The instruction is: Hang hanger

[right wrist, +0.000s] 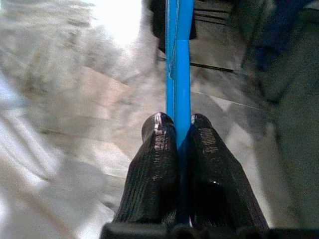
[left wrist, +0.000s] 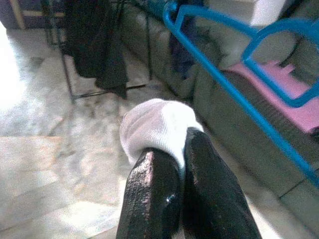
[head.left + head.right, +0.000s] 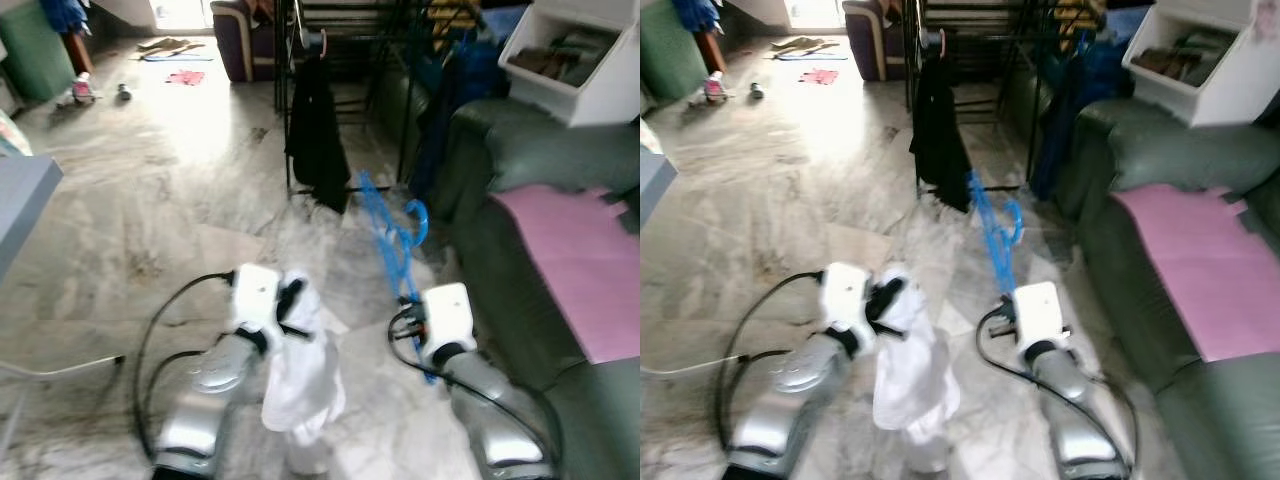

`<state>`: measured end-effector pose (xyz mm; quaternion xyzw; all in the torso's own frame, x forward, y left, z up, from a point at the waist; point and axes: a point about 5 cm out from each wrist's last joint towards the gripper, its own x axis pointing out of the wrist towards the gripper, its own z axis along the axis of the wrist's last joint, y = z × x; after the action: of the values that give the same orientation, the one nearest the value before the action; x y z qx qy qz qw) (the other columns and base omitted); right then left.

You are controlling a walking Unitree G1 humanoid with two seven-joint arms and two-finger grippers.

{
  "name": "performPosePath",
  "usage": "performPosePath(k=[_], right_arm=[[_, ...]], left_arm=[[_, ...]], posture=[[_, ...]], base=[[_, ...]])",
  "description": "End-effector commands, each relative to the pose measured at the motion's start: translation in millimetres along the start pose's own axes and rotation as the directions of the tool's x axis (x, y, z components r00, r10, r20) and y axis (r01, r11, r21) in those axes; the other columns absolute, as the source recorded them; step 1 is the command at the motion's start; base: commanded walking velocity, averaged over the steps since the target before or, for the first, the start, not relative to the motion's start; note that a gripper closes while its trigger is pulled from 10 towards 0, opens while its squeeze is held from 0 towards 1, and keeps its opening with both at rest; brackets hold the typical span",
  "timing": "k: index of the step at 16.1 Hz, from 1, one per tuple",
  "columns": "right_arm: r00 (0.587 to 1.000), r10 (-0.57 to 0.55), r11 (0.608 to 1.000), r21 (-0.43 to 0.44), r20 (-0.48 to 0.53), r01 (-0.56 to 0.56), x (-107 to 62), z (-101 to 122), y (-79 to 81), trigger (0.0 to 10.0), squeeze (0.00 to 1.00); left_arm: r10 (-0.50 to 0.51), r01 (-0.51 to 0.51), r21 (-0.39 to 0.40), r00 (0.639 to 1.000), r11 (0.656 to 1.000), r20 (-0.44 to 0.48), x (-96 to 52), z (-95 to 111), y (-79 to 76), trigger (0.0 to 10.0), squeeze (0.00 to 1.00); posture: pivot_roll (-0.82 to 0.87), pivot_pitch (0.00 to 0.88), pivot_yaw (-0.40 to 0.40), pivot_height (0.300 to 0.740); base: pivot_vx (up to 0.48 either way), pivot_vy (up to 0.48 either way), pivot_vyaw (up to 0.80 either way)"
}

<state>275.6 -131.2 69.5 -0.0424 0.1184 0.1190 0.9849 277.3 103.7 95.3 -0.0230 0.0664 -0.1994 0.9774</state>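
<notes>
A blue plastic hanger (image 3: 392, 236) sticks up and forward from my right gripper (image 3: 408, 297), which is shut on its lower bar; its hook curls at the top. In the right wrist view the black fingers (image 1: 159, 149) clamp the blue hanger (image 1: 178, 64). My left gripper (image 3: 293, 297) is shut on a white cloth (image 3: 300, 385) that hangs down in front of the arm. The left wrist view has the white cloth (image 2: 157, 129) bunched over the fingertips. Ahead stands a dark clothes rack (image 3: 345, 60) with a black garment (image 3: 317, 135) hanging on it.
A dark green sofa (image 3: 530, 170) with a pink cloth (image 3: 575, 265) runs along the right. A white bin (image 3: 585, 60) rests on its back. A grey table edge (image 3: 20, 200) is at left. Marble floor (image 3: 170, 170) lies open ahead; small items lie far back.
</notes>
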Motion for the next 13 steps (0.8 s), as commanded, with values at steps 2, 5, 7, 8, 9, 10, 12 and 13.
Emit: performPosePath(k=[2,5,7,8,9,10,12,13], right_arm=[[1.000,-0.010,1.000,-0.022,0.015,0.010,-1.8,4,-6.4,10.0,0.00],[1.000,-0.026,0.998,-0.049,0.007,0.026,-4.3,3,-18.2,10.0,0.00],[0.999,-0.034,0.998,-0.050,0.007,0.034,-3.8,3,-21.0,10.0,0.00],[0.999,-0.038,0.999,-0.031,0.019,0.038,-3.1,4,-19.6,10.0,0.00],[0.999,-0.023,1.000,-0.008,0.035,0.023,-2.7,7,-15.5,10.0,0.00],[0.999,-0.015,1.000,-0.012,0.039,0.015,-2.8,8,-12.0,10.0,0.00],[0.999,0.001,1.000,-0.025,0.044,0.000,-2.8,8,-8.1,10.0,0.00],[0.999,0.004,1.000,-0.019,0.042,-0.004,-2.7,7,-7.4,10.0,0.00]], left_arm=[[-0.027,0.026,0.007,0.999,1.000,0.034,3.5,8,-5.2,10.0,0.00],[-0.096,0.090,0.093,0.994,0.992,0.057,7.5,18,-1.4,10.0,0.00],[-0.088,0.083,0.083,0.994,0.993,0.058,11.9,22,6.2,10.0,0.00],[-0.085,0.079,0.087,0.994,0.993,0.065,14.2,25,9.7,10.0,0.00],[-0.096,0.089,0.092,0.992,0.992,0.077,14.7,26,9.8,10.0,0.00],[-0.103,0.097,0.079,0.991,0.992,0.080,14.4,25,7.7,10.0,0.00],[-0.117,0.113,0.057,0.990,0.992,0.082,12.8,24,3.7,10.0,0.00],[-0.117,0.113,0.055,0.990,0.992,0.078,12.1,23,3.0,10.0,0.00]], posture=[[-0.02,0.065,-0.026,0.740],[-0.02,0.060,-0.014,0.740],[-0.02,0.058,-0.008,0.740],[-0.02,0.057,-0.002,0.740],[-0.02,0.057,0.000,0.740],[-0.02,0.056,-0.001,0.740],[-0.02,0.057,-0.002,0.740],[-0.02,0.057,-0.002,0.740]], base=[[0.000,0.000,0.00],[0.000,0.000,0.00],[0.000,0.000,0.00],[0.000,0.000,0.00],[0.000,0.000,0.00],[0.000,0.000,0.00],[0.000,0.000,0.00],[0.000,0.000,0.00]])
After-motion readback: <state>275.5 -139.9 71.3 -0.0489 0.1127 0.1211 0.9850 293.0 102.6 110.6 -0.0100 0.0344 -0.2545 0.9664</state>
